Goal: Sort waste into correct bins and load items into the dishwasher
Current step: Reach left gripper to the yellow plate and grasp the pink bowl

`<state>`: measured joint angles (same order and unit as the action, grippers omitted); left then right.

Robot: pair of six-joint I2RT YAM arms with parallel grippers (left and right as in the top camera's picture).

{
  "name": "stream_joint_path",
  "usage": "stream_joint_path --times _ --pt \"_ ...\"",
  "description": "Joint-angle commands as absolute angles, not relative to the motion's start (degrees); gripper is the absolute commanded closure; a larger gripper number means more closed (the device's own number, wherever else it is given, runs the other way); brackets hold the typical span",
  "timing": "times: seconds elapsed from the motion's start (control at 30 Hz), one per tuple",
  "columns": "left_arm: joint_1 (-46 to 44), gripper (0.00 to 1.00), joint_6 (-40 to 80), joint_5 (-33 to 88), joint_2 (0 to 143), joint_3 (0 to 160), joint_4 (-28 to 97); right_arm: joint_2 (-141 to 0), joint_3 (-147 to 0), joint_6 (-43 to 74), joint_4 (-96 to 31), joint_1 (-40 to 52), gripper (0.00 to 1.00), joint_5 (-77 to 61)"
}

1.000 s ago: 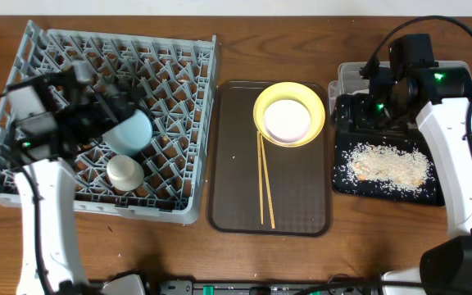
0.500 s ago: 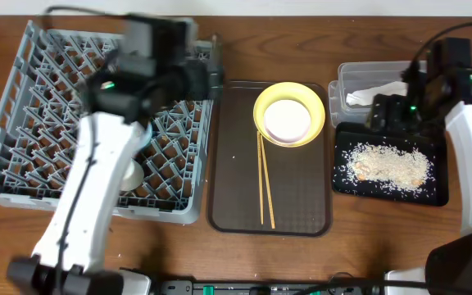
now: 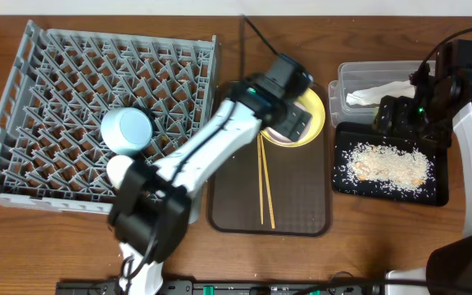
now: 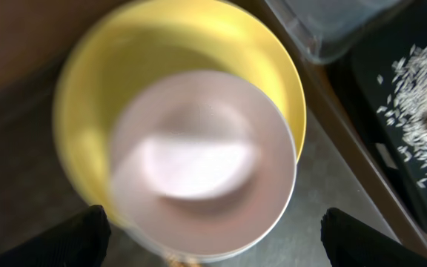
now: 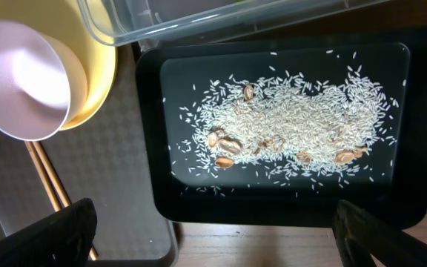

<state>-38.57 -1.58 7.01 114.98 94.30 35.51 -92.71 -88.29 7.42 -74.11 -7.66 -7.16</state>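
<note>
Student: Position of left gripper?
Tutor: Above white bowl, jaws spread wide, empty; bowl nests in yellow plate on brown tray. Chopsticks lie on that tray, near plate.
Student: Right gripper?
Tutor: Likewise spread, empty, over black tray bearing rice crumbs.

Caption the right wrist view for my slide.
A black tray strewn with rice crumbs, beside a white bowl on a yellow plate.

Soft, even light falls from above, with faint shadows. The left wrist view is smeared: white bowl and yellow plate lose their edges. The right wrist view shows rice crumbs crisply.
</note>
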Motion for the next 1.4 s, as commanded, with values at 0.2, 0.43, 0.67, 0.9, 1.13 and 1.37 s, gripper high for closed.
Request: stream_joint_path --times 0.2,0.43,0.67,0.9,1.13,1.37 --pt "-41.93 0.18 -2.76 5.74 122.85 95.07 34.39 -91.50 -88.38 8.08 -74.26 -8.08 0.01 -6.87" --pt "-42.30 0.51 -2.74 5.76 124.09 94.83 36.05 -91.50 -88.38 8.10 -74.22 -8.05 0.01 -6.87" --pt "-42.37 0.76 -2.74 5.78 124.09 94.83 37.74 -91.50 -88.38 8.08 -74.28 -8.05 0.01 -6.87" --pt "-42.35 0.90 -2.76 5.72 124.03 94.85 39.13 -91.50 -88.38 8.08 -74.35 -8.08 0.01 -6.87" --pt "-42.28 0.92 -2.79 4.27 121.73 94.85 39.29 -91.50 -88.38 8.05 -74.67 -8.08 0.01 -6.87" --pt "-40.49 0.92 -2.74 0.60 113.49 94.91 41.12 -91.50 -88.38 8.05 -74.74 -8.08 0.01 -6.85"
